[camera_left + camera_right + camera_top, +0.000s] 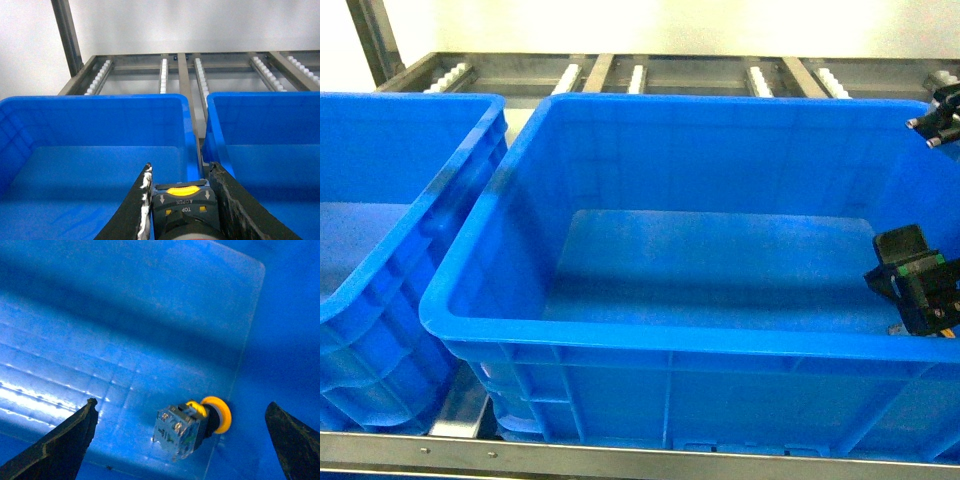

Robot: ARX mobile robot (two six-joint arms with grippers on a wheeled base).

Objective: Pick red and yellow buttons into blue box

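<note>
Right hand [182,440] spread; yellow button [192,424] on blue box [150,315] floor between fingers.

Head view above blue box [720,330], left wrist facing rollers, right wrist near floor

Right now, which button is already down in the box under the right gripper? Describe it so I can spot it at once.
Find the big blue box that fills the head view, then look at its floor below the open right gripper. The yellow button lies there on its side near the floor's edge, free of both fingers. Its yellow-orange round cap and clear contact block set it apart from the dark-bodied button clamped in the left gripper.
</note>
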